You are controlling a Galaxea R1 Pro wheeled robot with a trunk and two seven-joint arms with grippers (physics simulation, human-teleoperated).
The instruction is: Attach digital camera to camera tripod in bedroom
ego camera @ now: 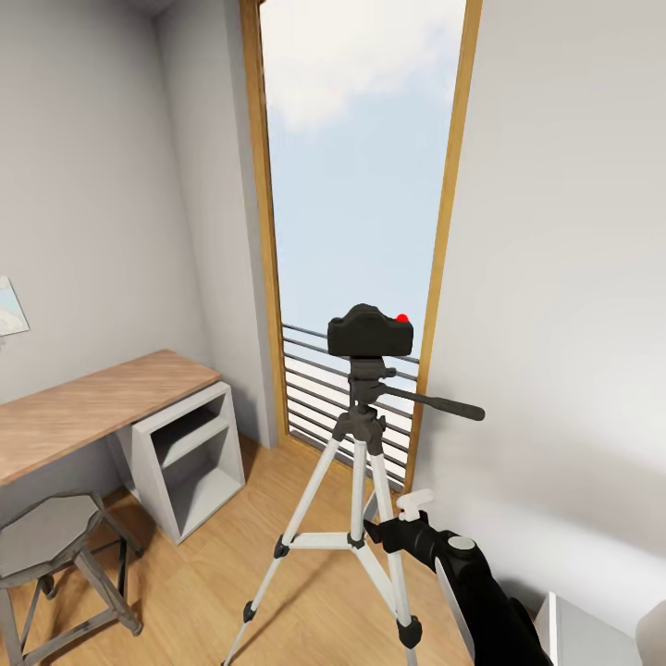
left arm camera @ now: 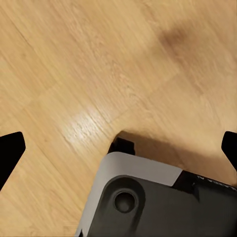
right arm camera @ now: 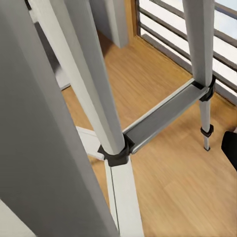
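A: Right tool point(ego camera: 400, 518)?
B: Beside the camera tripod point(ego camera: 356, 518); grip unreadable. Left tool's tips point(left arm camera: 11, 148) spread over plank floor point(left arm camera: 98, 59).
A: The digital camera point(ego camera: 370, 333)?
B: Atop the tripod, before the window point(ego camera: 361, 166). Worktop point(ego camera: 83, 407) and stool point(ego camera: 55, 546) left, wall point(ego camera: 564, 277) right.

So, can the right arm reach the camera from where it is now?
Probably yes. The camera sits on top of the tripod, open on all sides. The right gripper is low beside the legs, so it must rise, keeping away from the pan handle that sticks out above it.
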